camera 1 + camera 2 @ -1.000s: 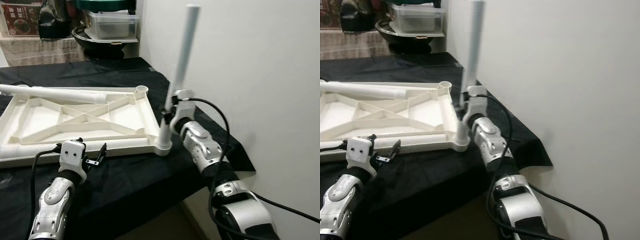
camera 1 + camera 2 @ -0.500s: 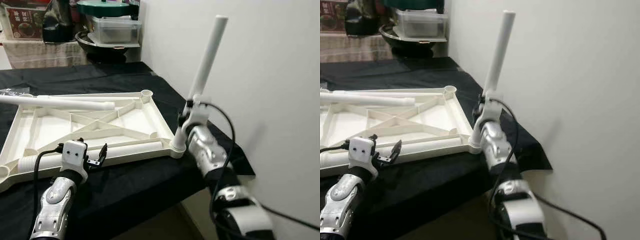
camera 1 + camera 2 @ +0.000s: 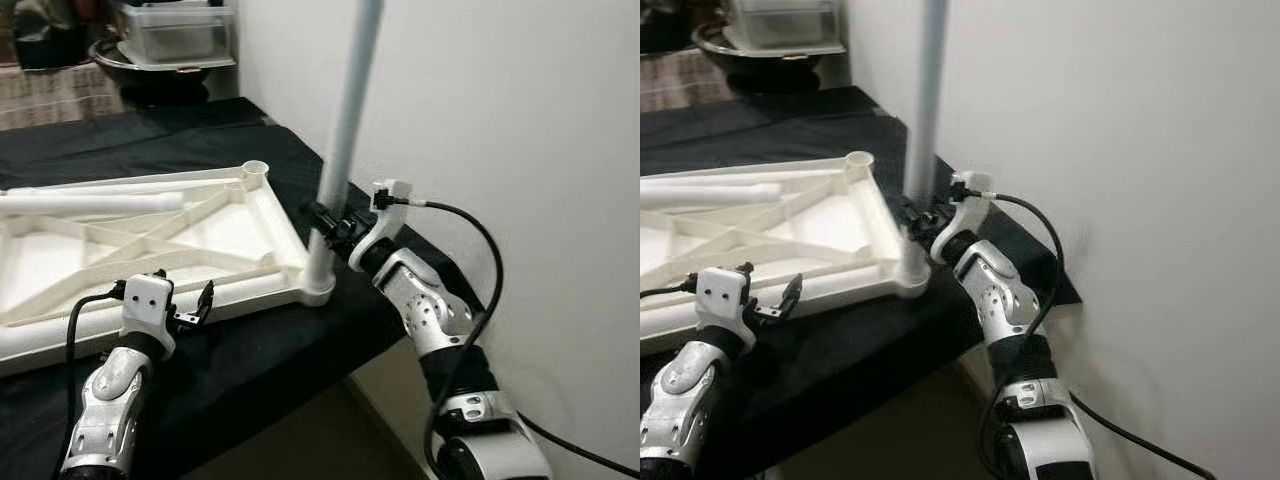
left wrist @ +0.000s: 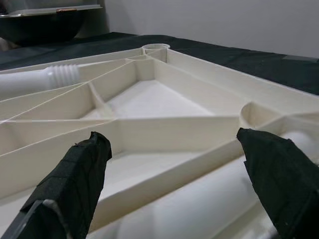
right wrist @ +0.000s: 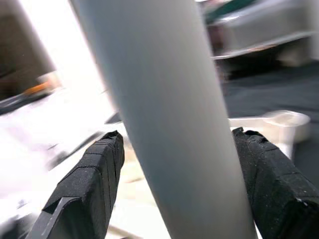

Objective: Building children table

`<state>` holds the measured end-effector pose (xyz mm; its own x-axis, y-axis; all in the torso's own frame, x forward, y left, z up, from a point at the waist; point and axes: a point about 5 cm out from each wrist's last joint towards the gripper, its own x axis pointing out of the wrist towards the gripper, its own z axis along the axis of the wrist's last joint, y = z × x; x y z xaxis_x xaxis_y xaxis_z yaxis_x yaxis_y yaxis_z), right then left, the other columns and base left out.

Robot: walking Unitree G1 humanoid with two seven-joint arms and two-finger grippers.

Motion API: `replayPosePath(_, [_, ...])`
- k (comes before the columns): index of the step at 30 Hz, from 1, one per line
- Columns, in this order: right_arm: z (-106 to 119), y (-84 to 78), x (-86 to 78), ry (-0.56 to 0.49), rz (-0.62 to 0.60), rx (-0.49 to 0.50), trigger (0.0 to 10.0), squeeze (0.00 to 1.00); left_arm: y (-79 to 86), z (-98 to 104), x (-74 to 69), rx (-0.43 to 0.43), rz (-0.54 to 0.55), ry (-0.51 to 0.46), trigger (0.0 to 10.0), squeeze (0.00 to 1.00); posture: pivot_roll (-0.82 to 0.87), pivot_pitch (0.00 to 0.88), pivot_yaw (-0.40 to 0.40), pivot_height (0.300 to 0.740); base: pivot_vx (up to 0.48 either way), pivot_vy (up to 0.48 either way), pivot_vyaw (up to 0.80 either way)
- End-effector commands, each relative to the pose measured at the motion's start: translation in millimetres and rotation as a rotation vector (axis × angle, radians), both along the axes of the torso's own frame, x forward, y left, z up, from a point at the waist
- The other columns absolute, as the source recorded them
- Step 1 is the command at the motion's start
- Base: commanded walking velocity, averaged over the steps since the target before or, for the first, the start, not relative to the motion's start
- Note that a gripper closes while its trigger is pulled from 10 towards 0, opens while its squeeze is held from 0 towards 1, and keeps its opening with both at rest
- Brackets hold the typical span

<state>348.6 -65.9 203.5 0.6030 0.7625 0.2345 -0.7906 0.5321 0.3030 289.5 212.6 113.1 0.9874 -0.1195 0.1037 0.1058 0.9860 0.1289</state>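
Observation:
The white table top (image 3: 284, 228) lies upside down on a black cloth. One white leg (image 3: 346, 110) stands nearly upright in the near right corner socket (image 3: 318, 288). My right gripper (image 3: 325, 222) is around that leg just above the socket, and a finger (image 5: 87, 186) is on each side of it. My left gripper (image 3: 188, 312) sits low and open at the top's front rim, with its fingers (image 4: 75, 184) spread. A loose leg (image 3: 90, 201) with a threaded end lies across the top. Another tube (image 4: 199, 209) lies along the front rim. The far right corner socket (image 3: 255, 170) is empty.
A white wall (image 3: 500, 130) rises close on the right, beside the upright leg. The cloth-covered table's edge (image 3: 330, 370) drops off near my arms. A clear plastic box (image 3: 175, 30) on a dark bowl stands at the back.
The leg has swung from tilted right to nearly upright in its socket. My right wrist has turned and moved higher on it. The camera has shifted; the left gripper stays put.

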Motion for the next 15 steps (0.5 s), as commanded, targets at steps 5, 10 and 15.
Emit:
replayPosePath(5, [-2.7,19.9,-11.1,-0.049,0.193,-0.043,10.0,0.0,-0.9,-1.1,1.2,0.014,-0.014,0.004,10.0,0.0,0.07,0.0,-0.136,0.74,0.0,0.0,0.0])
replayPosePath(10, [-9.5,34.0,-15.5,-0.066,0.302,-0.101,10.0,0.0,0.9,-1.0,-0.7,0.015,-0.012,0.004,10.0,0.0,0.09,0.0,-0.152,0.74,0.0,0.0,0.0])
replayPosePath(15, [-7.2,43.9,-3.3,-0.102,0.299,-0.188,10.0,0.0,2.7,-1.3,-3.0,0.014,-0.004,0.002,10.0,0.0,0.1,0.0,-0.167,0.74,0.0,0.0,0.0])
